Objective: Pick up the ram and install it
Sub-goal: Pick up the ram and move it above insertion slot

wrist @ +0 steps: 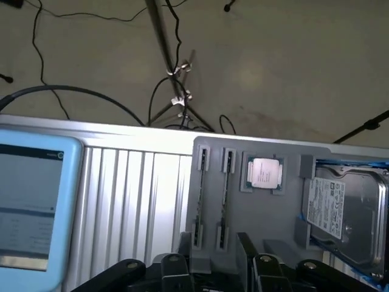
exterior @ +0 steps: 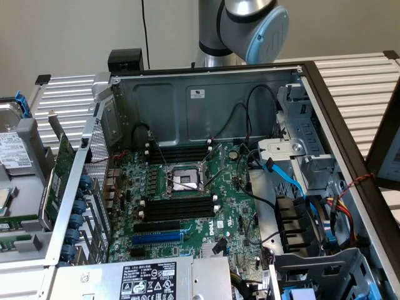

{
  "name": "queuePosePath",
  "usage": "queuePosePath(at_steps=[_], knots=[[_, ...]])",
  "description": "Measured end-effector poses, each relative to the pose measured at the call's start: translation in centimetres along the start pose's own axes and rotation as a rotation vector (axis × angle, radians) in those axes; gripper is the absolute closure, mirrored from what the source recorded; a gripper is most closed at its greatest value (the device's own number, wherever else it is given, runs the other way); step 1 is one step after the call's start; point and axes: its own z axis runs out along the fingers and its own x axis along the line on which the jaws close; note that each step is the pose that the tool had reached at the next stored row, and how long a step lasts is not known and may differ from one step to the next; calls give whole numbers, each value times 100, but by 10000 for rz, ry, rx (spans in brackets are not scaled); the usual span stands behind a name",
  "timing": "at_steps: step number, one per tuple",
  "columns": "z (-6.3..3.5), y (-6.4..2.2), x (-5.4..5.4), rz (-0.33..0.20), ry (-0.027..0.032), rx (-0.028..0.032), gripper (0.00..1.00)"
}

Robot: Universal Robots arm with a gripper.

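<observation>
The hand [wrist: 220, 269] hangs over the near edge of a gray tray [wrist: 285, 237] in the wrist view. Its two dark fingers [wrist: 264, 271] stand wide apart, with nothing between them. The lower part of the hand is cut off by the picture edge. The tray holds one processor chip [wrist: 264, 174], one hard drive [wrist: 347, 210] that is partly cut off, and two narrow holders. From above I see just thin lines in these holders.

In the exterior view the tray lies at the exterior view's left, beside the open computer case [exterior: 206, 100]. There the ram [exterior: 17, 220] shows as a thin green strip standing on its edge in the tray, well apart from the main board [exterior: 231, 206]. A second stick [exterior: 11, 241] of the same kind lies nearer. Both are cut off by the edge, so the label and chips cannot be made out.

Inside the case, from near to far, there is one power supply [exterior: 147, 281] with a label, one blue slot [exterior: 156, 237], a group of long black slots [exterior: 178, 209], one open socket [exterior: 186, 181], and then a second group of such slots. I cannot count the single slots surely. Several cables [exterior: 281, 181] hide the board's right side. One green card [exterior: 59, 181] stands outside the case's left wall. Behind the case the arm [exterior: 250, 25] rises from the ribbed counter [exterior: 356, 81].
</observation>
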Motion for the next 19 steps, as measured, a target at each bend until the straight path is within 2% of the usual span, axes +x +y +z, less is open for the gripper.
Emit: queuePosePath(at_steps=[3, 6, 14, 19], knots=[[30, -4, 13, 2, -15, 83, 58], [62, -15, 16, 41, -42, 127, 58], [197, -37, 19, 244, -113, 149, 58], [287, -54, 22, 549, -130, 155, 58]])
